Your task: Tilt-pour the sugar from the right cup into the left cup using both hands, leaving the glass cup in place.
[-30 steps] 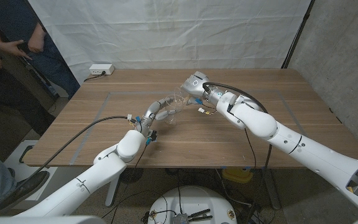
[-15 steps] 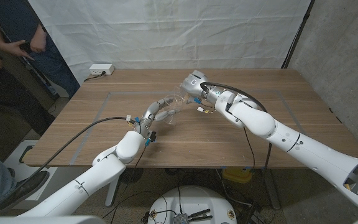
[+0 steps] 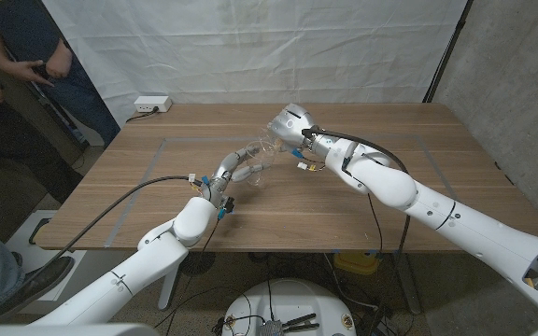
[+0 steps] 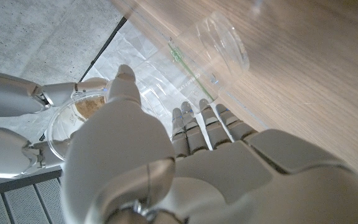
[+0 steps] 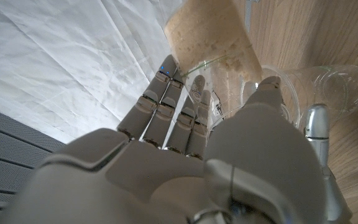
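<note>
The right hand (image 3: 290,123) has lifted and tipped its clear sugar-filled cup (image 5: 213,46) further, fingers wrapped round it. The mouth seems just above the empty clear plastic cup (image 4: 207,53), which the left hand (image 3: 238,166) holds between thumb and fingers.

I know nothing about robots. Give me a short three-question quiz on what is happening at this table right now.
1. True or false: the right robot hand holds a tilted cup of sugar.
2. What does the left robot hand hold? A) a spoon B) a clear plastic cup C) nothing
3. Fill in: the power strip lies at the far ____ corner of the wooden table, as the robot sees it.

Key: 1 true; 2 B; 3 left.
</note>
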